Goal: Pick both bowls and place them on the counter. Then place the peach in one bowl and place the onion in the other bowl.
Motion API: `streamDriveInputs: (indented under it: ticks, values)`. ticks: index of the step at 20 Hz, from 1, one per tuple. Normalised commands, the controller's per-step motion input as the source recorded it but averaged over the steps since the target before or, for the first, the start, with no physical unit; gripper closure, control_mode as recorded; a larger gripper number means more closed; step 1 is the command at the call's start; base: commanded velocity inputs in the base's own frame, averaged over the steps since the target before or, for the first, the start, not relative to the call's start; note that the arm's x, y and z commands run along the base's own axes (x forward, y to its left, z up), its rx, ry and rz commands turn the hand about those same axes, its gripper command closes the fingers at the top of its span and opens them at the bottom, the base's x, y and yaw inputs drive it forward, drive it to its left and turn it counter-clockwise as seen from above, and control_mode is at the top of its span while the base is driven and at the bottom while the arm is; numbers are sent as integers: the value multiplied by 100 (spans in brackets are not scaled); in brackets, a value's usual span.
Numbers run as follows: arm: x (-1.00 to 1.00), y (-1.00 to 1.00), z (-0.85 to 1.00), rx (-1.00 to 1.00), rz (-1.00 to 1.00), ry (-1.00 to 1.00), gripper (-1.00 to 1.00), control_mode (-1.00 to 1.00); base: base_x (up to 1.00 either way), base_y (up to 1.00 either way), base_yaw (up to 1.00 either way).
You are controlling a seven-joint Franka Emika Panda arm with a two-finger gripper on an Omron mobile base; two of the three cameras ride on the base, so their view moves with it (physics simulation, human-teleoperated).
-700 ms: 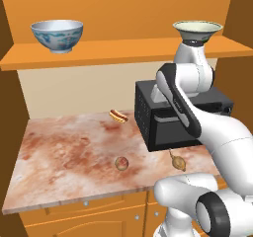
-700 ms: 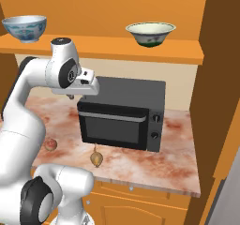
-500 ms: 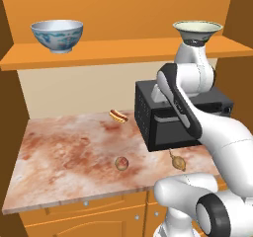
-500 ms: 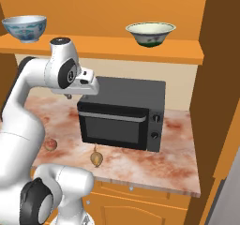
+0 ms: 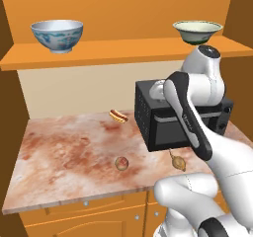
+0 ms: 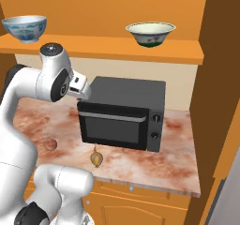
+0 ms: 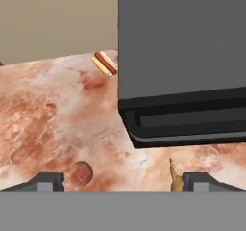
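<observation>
The white bowl with blue pattern stands at the left of the orange shelf. The cream bowl with the green foot stands at the shelf's right. On the marbled counter lie the peach and the onion, both in front of the microwave. My gripper is open and empty, hovering above the counter beside the microwave's top left corner and looking down at peach and onion.
A black microwave takes up the counter's right half. A small hot dog lies near the back wall. The marbled surface left of the microwave is open. A tall wooden wall closes the right side.
The arm's upper joints have swung slightly sideways. Bowls, peach, onion and hot dog lie where they were.
</observation>
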Motion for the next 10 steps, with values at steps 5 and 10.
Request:
streamDriveInputs:
  ticks: [5, 10]
  values:
    - [-17, 23, 32, 11, -9, 1, -100, -100, 0, 0, 0]
    - [-14, 31, 38, 14, 0, 0, -100, -100, 0, 0, 0]
